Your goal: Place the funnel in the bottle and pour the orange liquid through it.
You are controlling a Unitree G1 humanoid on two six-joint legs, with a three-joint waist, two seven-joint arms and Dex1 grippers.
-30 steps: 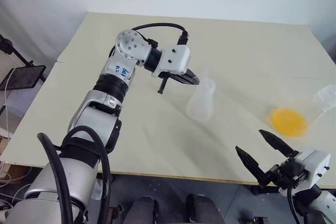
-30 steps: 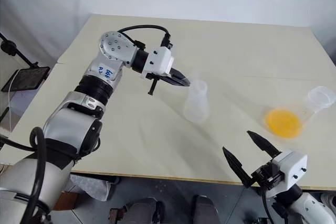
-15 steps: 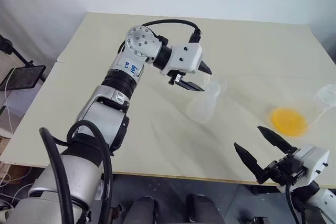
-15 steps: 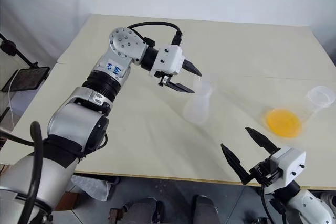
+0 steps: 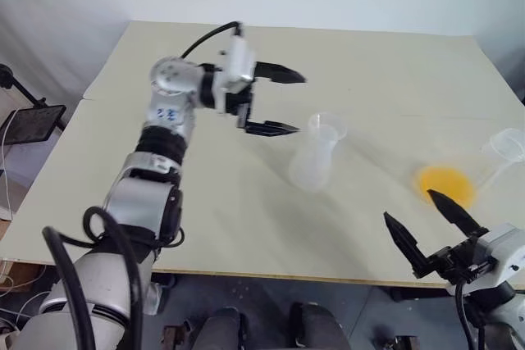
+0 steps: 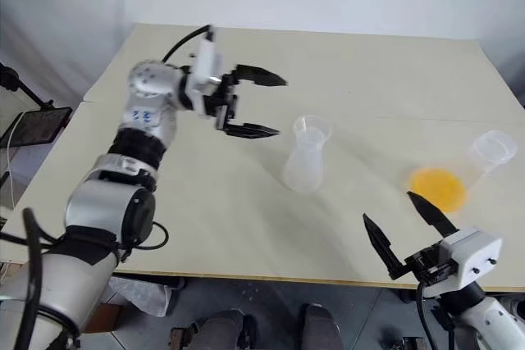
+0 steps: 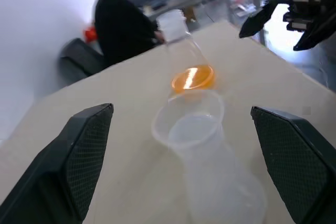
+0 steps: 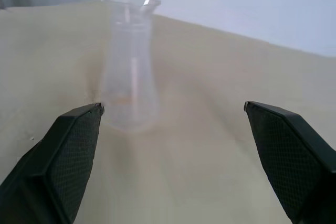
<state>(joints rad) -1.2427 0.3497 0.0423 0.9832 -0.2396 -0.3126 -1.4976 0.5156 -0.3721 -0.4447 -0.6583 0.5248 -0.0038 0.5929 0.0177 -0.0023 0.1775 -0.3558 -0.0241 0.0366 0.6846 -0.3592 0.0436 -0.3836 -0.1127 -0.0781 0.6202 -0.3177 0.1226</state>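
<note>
The left gripper [image 5: 275,101] let go and pulled back, fingers wide open, leaving the funnel [image 5: 326,127] sitting in the bottle [image 5: 312,166]. The right gripper [image 5: 426,231] was open too, holding nothing. The orange liquid [image 5: 443,182] beyond its fingertips likely came next.

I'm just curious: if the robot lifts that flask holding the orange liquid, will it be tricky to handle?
Probably a little. The round-bellied flask looks like smooth clear plastic, so it may slip in a claw. The orange liquid is only a shallow pool, so it likely feels light, but could slosh when tilted.
</note>
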